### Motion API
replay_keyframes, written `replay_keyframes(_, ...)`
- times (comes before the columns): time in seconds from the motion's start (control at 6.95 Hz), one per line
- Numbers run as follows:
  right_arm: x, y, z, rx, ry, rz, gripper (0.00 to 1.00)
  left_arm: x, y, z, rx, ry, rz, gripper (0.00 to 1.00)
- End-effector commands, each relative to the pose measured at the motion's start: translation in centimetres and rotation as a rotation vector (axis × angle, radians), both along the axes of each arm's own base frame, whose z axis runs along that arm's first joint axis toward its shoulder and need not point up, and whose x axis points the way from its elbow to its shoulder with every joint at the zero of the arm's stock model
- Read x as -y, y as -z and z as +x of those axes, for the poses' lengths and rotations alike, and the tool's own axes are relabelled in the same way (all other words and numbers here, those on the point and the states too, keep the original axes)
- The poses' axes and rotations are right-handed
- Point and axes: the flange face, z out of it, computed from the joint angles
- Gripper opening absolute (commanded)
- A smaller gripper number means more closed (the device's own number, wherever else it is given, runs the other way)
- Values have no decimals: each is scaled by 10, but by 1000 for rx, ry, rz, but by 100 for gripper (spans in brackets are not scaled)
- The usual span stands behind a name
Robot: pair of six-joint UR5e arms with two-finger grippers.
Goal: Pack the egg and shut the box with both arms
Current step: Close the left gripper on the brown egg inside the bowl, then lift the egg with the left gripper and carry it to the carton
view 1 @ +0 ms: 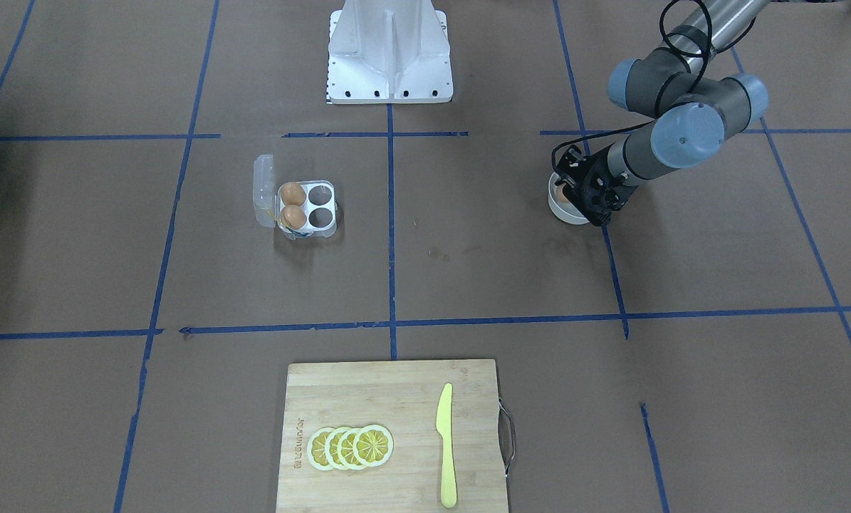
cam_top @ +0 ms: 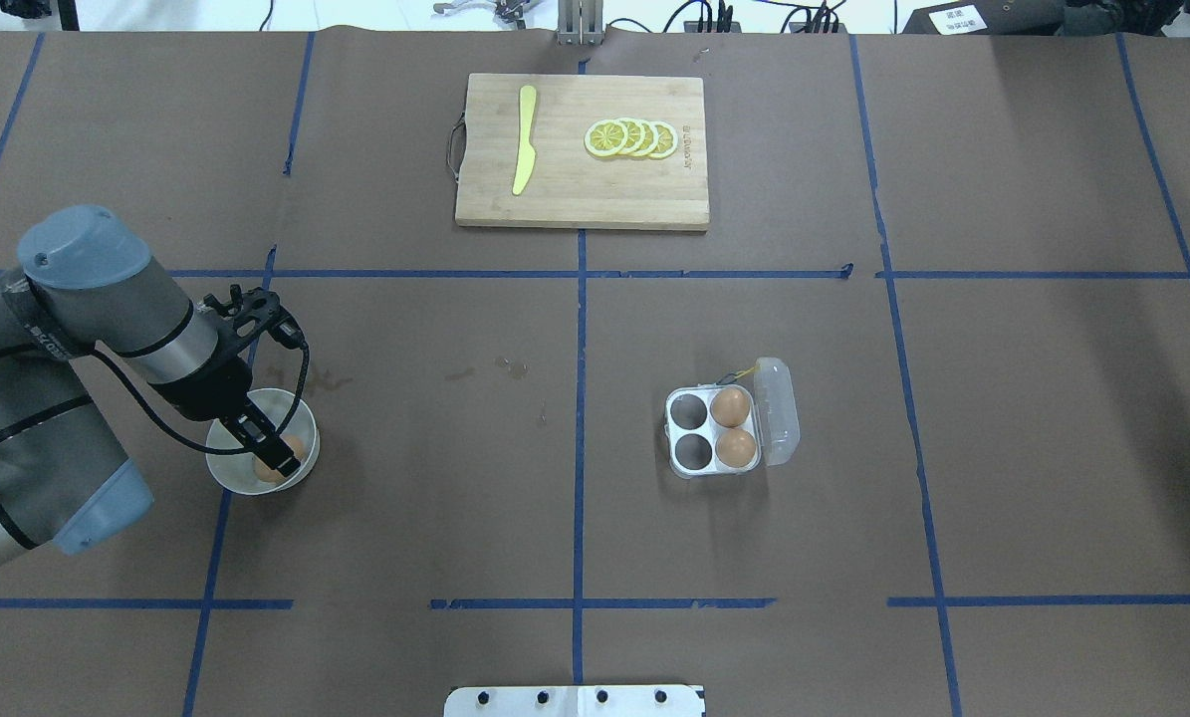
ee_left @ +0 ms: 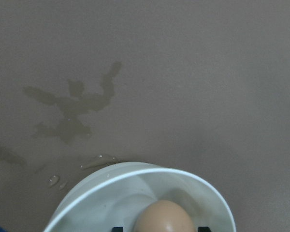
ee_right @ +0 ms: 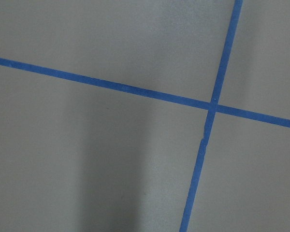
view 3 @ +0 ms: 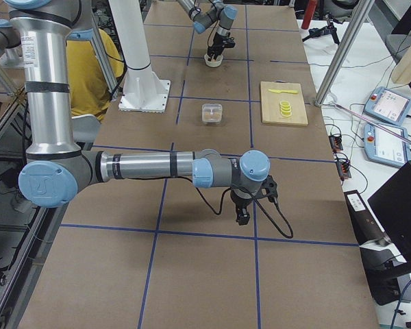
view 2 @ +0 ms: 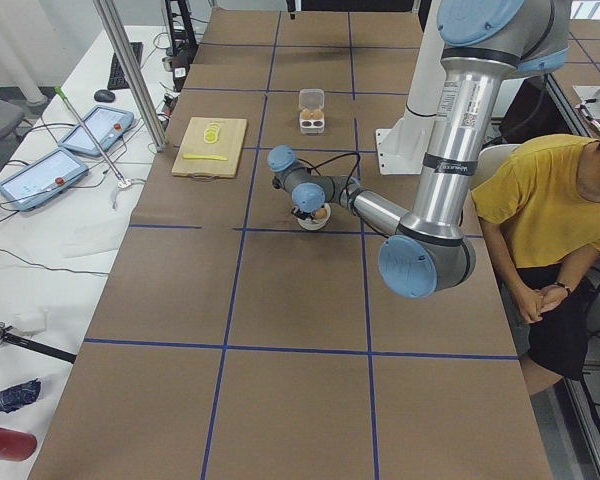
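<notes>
the bowl (cam_top: 234, 476) walls in the egg (ee_left: 164, 217) and the left gripper (cam_top: 278, 460), leaving only the way up. the table (cam_top: 475, 468) between bowl and box (cam_top: 712, 430) lies open; the box's two empty cells (cam_top: 689, 408) face that side, its lid (cam_top: 782, 410) folded back beyond them, and the cutting board (cam_top: 575, 199) sits well apart.

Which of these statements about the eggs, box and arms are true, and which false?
1. The box has its lid closed. False: the lid stands open.
2. Two cells of the box hold eggs. True.
3. The left gripper reaches into the white bowl, straddling an egg. True.
4. The right gripper hangs above the box. False: it is over bare table, far from the box.
5. The knife lies on the cutting board beside the lemon slices. True.
</notes>
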Motion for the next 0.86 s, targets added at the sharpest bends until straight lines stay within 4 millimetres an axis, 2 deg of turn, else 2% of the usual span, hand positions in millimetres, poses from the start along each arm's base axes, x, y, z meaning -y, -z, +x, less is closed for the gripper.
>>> replay_keyframes(0.0, 1, 4, -2, 25, 1, 1, 100, -1, 2, -6, -3, 6, 1, 0)
replay_keyframes(0.14, 0, 5, -2, 35, 1, 0, 100, -2, 14, -10, -21, 10, 18, 0)
replay_keyframes(0.29, 2, 6, -3, 36, 1, 3, 100, 6, 31, -27, -43, 40, 39, 0)
replay_keyframes(0.43, 4, 6, -4, 36, 3, 3, 100, 40, 47, -73, -58, 141, 54, 0)
replay_keyframes(0.58, 4, 7, -4, 37, 3, 4, 100, 57, 64, -90, -70, 187, 65, 0)
replay_keyframes(0.72, 5, 10, -4, 41, 3, 10, 100, 65, 83, -82, -84, 202, 65, 0)
